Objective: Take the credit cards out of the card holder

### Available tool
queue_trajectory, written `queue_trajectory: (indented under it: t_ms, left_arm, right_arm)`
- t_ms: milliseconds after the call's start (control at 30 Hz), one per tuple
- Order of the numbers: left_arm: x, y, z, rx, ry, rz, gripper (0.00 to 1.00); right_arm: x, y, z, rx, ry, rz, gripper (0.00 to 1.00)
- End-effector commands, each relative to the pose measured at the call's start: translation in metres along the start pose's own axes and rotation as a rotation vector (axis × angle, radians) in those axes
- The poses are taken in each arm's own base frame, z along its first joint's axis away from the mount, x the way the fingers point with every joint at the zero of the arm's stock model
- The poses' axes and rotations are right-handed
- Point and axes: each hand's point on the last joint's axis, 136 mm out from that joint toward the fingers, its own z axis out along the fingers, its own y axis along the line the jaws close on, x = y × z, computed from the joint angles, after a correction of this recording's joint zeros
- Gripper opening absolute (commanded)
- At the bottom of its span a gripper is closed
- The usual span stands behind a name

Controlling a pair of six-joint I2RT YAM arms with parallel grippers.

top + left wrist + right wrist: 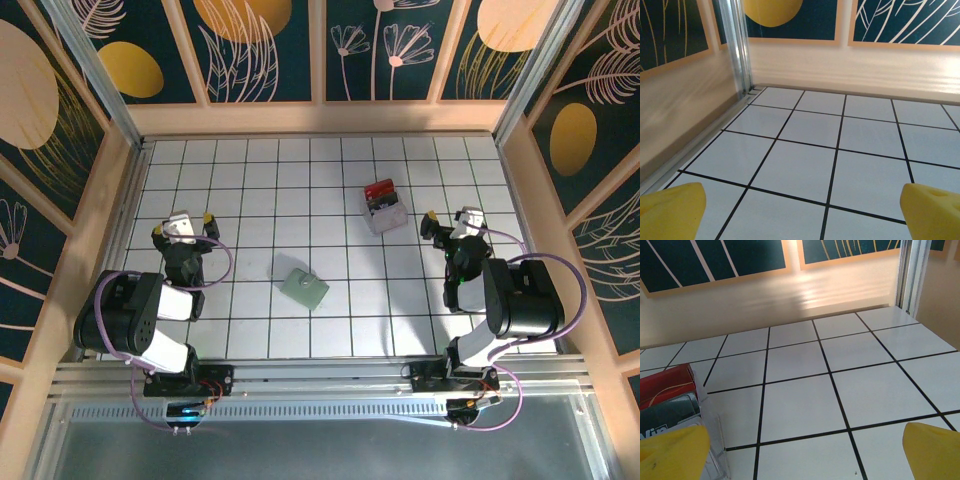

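The card holder [304, 288] lies flat on the white tiled counter [250, 180], just off the middle toward 7 o'clock in the top view. It is a pale grey-green folder turned at an angle to the black grid lines, and nothing touches it. Whether cards sit inside it cannot be told from above.

A small clear box [383, 205] with a red top stands at about 2 o'clock from the counter's middle, well apart from the card holder. In the right wrist view the box [670, 390] shows at 8 o'clock, with a red packet and a grey one inside its clear wall.

The left jaws hover out at 9 o'clock, spread wide apart with nothing between them; their yellow pads [670, 212] frame bare tiles in the left wrist view. The right jaws sit at 3 o'clock, just beside the box, also wide apart and holding nothing, with yellow pads [935, 450] at the lower corners of the right wrist view.
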Motion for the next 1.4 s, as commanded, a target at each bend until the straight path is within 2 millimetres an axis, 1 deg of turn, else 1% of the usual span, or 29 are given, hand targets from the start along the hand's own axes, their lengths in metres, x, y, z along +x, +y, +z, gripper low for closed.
queue_trajectory:
  t_ms: [0, 167, 267, 467, 567, 833, 1033, 1100, 1200, 1267, 1367]
  left_arm:
    - [-0.010, 0.003, 0.003, -0.016, -0.032, -0.026, 0.99]
    - [-0.011, 0.004, 0.001, -0.021, -0.040, -0.029, 0.99]
    - [-0.018, 0.009, 0.001, -0.047, -0.041, -0.042, 0.99]
    - [-0.034, 0.015, -0.009, -0.067, -0.072, -0.058, 0.99]
    - [-0.040, 0.017, -0.013, -0.072, -0.082, -0.064, 0.99]
    - [-0.060, 0.020, -0.018, -0.083, -0.111, -0.108, 0.99]
    - [-0.077, 0.024, -0.016, -0.111, -0.107, -0.226, 0.99]
    - [-0.082, 0.020, -0.012, -0.097, -0.094, -0.264, 0.99]
    - [-0.085, 0.009, 0.000, -0.063, -0.038, -0.362, 0.99]
    - [-0.089, -0.011, 0.007, 0.037, -0.015, -0.396, 0.99]
    - [-0.089, -0.028, 0.015, 0.106, 0.014, -0.511, 0.99]
  right_arm:
    - [-0.007, -0.001, 0.000, 0.010, -0.031, -0.013, 0.99]
    - [-0.006, 0.000, 0.000, 0.009, -0.030, -0.014, 0.99]
    - [-0.006, -0.001, 0.000, 0.012, -0.031, -0.012, 0.99]
    - [-0.007, -0.001, 0.000, 0.013, -0.028, -0.012, 0.99]
    - [-0.011, -0.001, 0.001, 0.012, -0.029, -0.009, 0.99]
    - [-0.029, -0.003, -0.005, 0.036, -0.044, -0.001, 0.99]
    - [-0.056, -0.010, -0.007, 0.089, -0.064, 0.049, 0.99]
    - [-0.063, -0.009, -0.002, 0.094, -0.045, 0.078, 0.99]
    - [-0.070, -0.012, 0.007, 0.115, 0.002, 0.147, 0.99]
    - [-0.070, -0.015, 0.015, 0.140, 0.046, 0.200, 0.99]
    - [-0.067, -0.015, 0.025, 0.133, 0.109, 0.260, 0.99]
